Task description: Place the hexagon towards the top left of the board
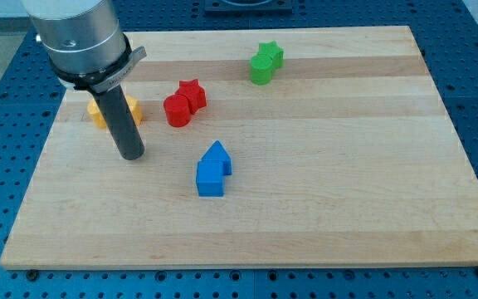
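Eight blocks are sitting in four touching pairs on the wooden board point(322, 208): two orange blocks point(98, 112) at upper left, partly hidden, shapes unclear; a red star point(192, 93) touching a red cylinder point(176, 110); a green star point(270, 54) touching a green block point(260, 69); two blue blocks point(212, 170) near centre. My tip point(131, 154) is standing upright, holding nothing, just below the orange pair. I cannot tell which is the hexagon.

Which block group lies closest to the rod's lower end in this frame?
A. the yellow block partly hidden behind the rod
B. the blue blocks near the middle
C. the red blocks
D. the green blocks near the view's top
A: my tip rests just below the yellow block, which peeks out on both sides of the rod; the red, blue and green blocks lie farther toward the view's right.
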